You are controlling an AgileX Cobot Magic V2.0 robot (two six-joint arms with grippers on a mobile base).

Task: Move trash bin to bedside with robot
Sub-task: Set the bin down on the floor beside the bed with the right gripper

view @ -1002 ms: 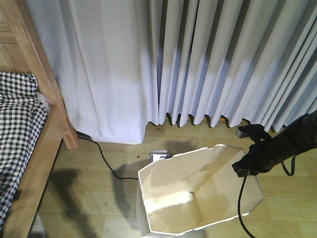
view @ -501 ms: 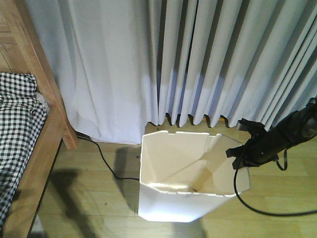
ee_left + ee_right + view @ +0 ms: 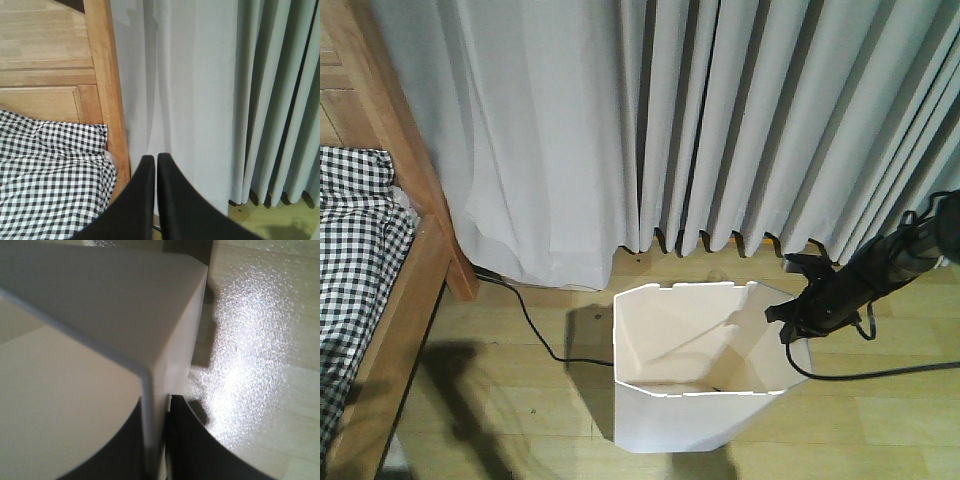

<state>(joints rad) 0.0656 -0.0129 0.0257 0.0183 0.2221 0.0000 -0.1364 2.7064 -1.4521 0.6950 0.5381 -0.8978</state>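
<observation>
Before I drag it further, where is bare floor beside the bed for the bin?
Bare wooden floor lies between the light-brown wooden bed frame and the white faceted plastic bin, crossed only by a black cable. Curtains crowd the far side.

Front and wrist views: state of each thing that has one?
trash bin: upright on the floor, open top, apart from the bed.
right gripper: shut on the bin's right rim wall.
left gripper: shut, holding nothing.
curtains: drawn shut, hanging to the floor.
black cable: lying slack on the floor.
</observation>
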